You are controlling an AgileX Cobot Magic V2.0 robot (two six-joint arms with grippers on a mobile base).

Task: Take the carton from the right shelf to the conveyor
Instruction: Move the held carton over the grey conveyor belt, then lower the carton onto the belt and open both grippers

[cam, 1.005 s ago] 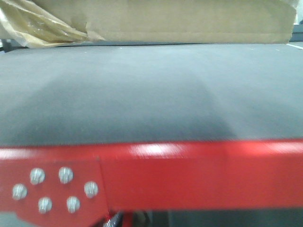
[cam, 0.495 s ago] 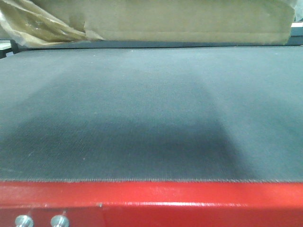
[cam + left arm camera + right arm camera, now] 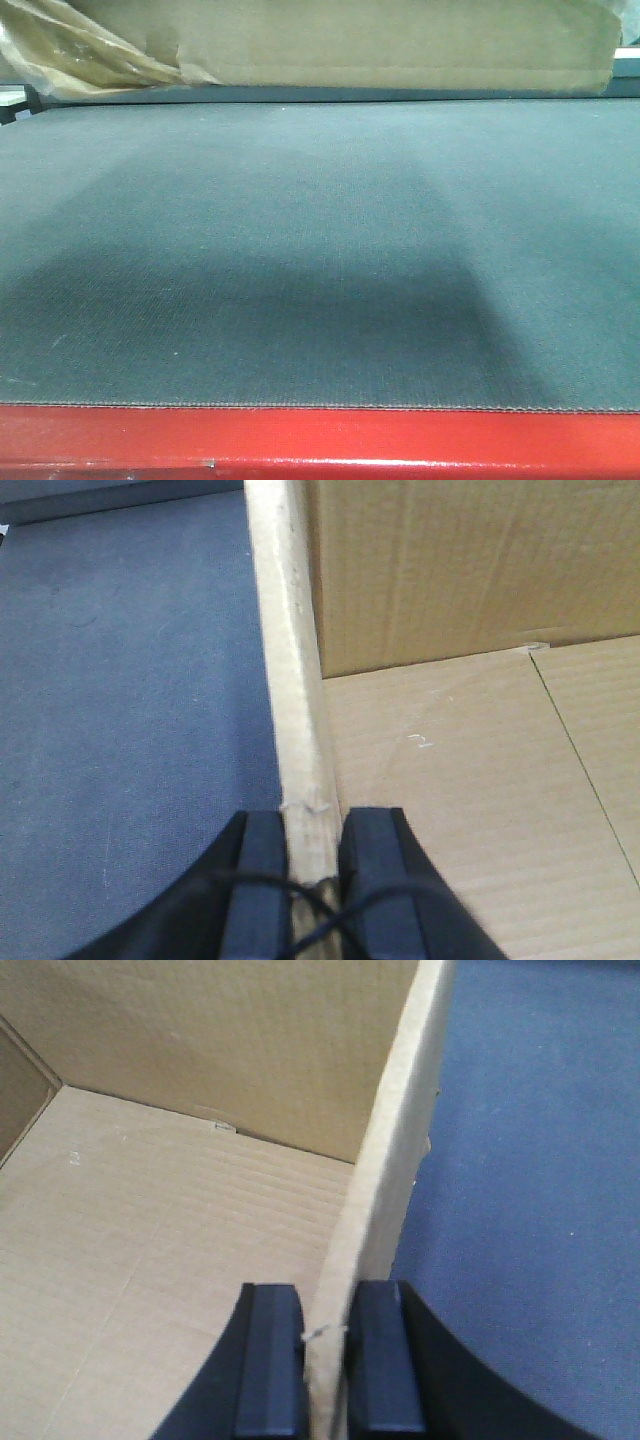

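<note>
The open brown carton [image 3: 400,45] fills the top edge of the front view, over the far side of the grey conveyor belt [image 3: 320,250]. My left gripper [image 3: 312,820] is shut on the carton's left wall [image 3: 290,680], one black finger on each side, with the carton's inside floor [image 3: 470,810] to the right and belt [image 3: 130,700] to the left. My right gripper [image 3: 325,1295] is shut on the carton's right wall [image 3: 400,1160], with the carton's inside [image 3: 170,1230] to the left and belt [image 3: 530,1180] to the right.
The conveyor's red frame [image 3: 320,445] runs along the bottom of the front view. Crumpled clear plastic and paper [image 3: 70,55] is stuck to the carton at the top left. A dark shadow covers the belt's near middle.
The red frame has dropped lower in the front view and its bolts have gone out of view; more belt shows. The carton stays at the top edge.
</note>
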